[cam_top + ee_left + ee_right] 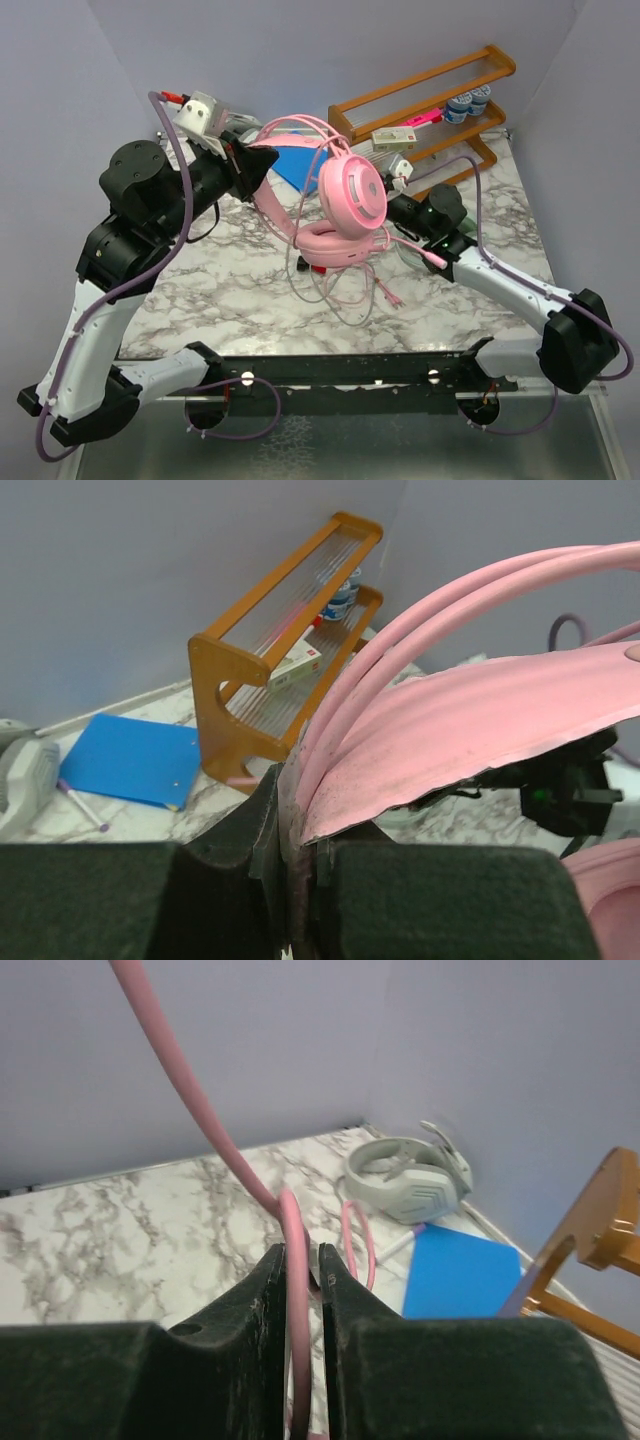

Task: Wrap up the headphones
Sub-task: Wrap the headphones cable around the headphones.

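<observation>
The left end effector (300,825) clamps the headband (480,720) of the pink headphones (352,195) over the middle of the bench (190,290). The right end effector (302,1265) is partly open around their cable (195,1100), which probably winds best under steady tension.

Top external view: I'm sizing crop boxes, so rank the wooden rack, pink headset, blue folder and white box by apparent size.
1-2. wooden rack and pink headset: alike, and the headset is held up nearer the camera, so unranked.
3. blue folder, partly hidden.
4. white box on the rack.
</observation>
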Available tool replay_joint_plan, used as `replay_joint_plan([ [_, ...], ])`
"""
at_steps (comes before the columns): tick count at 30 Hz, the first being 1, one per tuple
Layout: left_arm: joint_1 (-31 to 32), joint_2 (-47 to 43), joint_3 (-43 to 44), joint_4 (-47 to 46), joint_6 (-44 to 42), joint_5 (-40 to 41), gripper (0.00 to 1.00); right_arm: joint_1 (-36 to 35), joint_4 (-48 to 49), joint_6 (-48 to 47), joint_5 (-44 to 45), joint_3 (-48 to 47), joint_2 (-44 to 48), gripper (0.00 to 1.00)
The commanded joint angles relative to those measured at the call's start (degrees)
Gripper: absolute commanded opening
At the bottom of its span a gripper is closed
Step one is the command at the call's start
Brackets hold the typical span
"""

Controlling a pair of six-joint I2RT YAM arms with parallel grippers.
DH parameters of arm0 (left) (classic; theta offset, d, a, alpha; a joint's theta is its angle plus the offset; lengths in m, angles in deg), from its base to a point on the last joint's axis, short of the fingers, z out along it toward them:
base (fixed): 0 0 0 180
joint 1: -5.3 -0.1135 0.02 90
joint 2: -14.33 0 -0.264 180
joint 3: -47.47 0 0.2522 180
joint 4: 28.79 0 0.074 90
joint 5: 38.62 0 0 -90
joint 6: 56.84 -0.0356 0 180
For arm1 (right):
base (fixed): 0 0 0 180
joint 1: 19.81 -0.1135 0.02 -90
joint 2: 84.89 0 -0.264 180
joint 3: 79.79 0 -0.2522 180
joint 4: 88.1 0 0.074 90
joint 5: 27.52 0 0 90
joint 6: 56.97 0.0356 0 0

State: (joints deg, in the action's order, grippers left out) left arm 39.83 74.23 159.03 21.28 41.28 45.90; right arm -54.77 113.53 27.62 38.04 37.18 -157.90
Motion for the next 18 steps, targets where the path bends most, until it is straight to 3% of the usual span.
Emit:
replay_joint_plan([
  [1,0.0,1.7,4.2,-5.3,14.2,0.7,0.0,0.4,10.0,8.3,-9.7,1.4,-3.7,0.18],
  [5,0.0,3.2,5.1,-5.5,17.9,4.4,0.0,0.4,15.0,12.5,-13.1,1.5,-6.7,0.18],
  [11,0.0,4.2,6.0,-5.7,18.5,13.5,0.0,0.4,13.6,14.3,-16.0,0.7,-9.1,0.14],
  [18,0.0,5.6,7.9,-7.5,19.3,19.8,0.0,0.4,16.3,17.6,-20.1,4.5,-10.3,0.23],
])
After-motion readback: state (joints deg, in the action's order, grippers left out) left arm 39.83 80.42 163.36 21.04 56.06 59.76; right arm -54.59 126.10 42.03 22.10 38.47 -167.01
